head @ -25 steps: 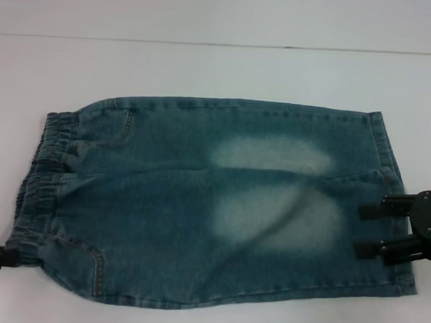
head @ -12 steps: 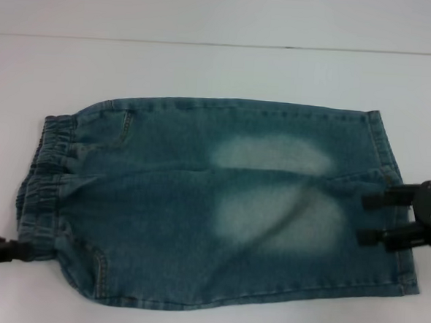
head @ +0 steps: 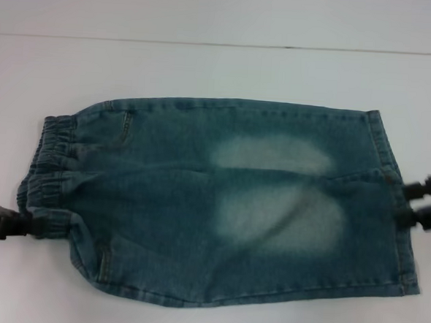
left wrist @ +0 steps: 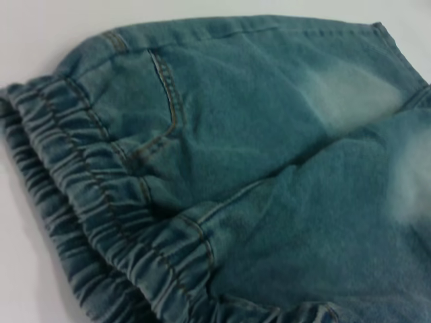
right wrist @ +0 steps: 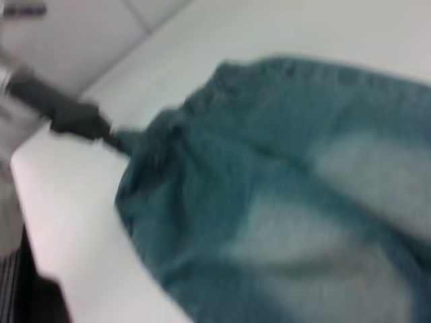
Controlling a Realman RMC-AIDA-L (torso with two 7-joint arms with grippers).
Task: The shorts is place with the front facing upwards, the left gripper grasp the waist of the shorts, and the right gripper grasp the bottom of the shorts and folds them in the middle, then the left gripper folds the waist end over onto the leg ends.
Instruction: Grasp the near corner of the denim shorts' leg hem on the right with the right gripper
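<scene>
So the shorts [head: 220, 202] lie flat mid-table [head: 221, 70], waist to my left. My left gripper [head: 29, 225] has the near waistband corner pinched. Right gripper [head: 407, 200] sits spread apart just off the leg hem. Bare table all round.

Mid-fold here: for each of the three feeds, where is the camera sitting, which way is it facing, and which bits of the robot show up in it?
Head view: on the robot's head, looking forward and down at the shorts on the white table; left gripper at the waist corner, right gripper at the leg hems.
Left wrist view: on the left arm, close over the elastic waistband; none of the robot's own parts show.
Right wrist view: on the right arm, looking along the shorts toward the waist; the left gripper shows far off.
Shared: all three show the shorts; head and right wrist views both show the left gripper.
</scene>
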